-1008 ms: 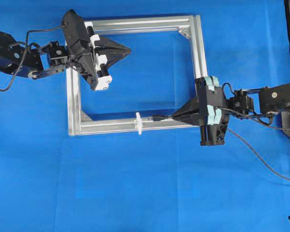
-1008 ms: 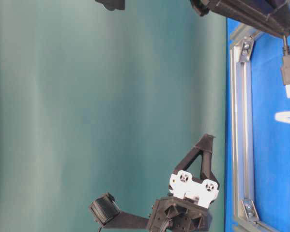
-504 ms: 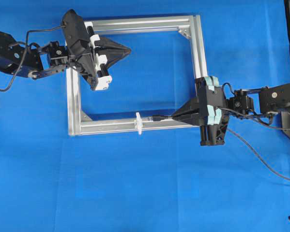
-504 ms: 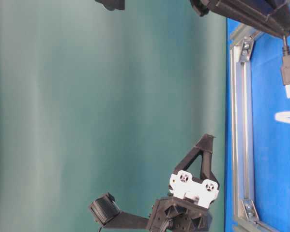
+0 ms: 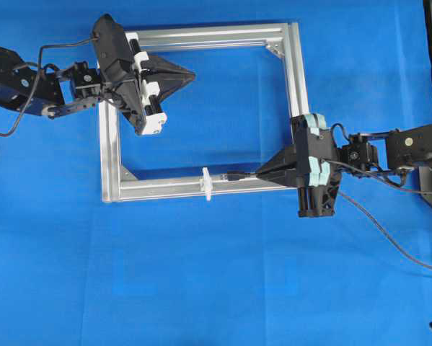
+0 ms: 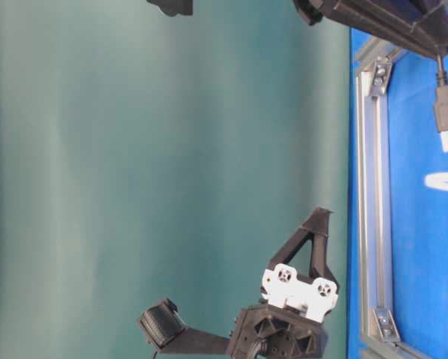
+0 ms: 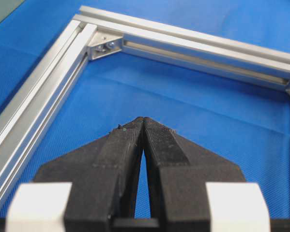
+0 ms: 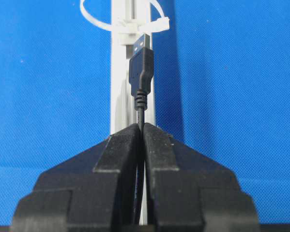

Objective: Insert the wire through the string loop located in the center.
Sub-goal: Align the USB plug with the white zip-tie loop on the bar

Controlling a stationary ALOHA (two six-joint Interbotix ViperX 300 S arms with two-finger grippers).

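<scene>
So the right gripper point(image 8: 141, 126) had its ridged black fingers pinched shut on the thin black wire point(image 8: 141, 77), rectangular plug pointing along the silver aluminium frame's bar point(image 5: 165, 189). The little white translucent string loop point(image 8: 119, 19) sat dead ahead on that bar, just past the plug tip. Left gripper point(image 7: 143, 121) was closed, empty, well off near the frame's far side.

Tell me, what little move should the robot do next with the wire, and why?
Probably slide the right gripper forward along the frame bar. It is pinching the wire just behind the plug, which points at the string loop but stops short of it.
</scene>
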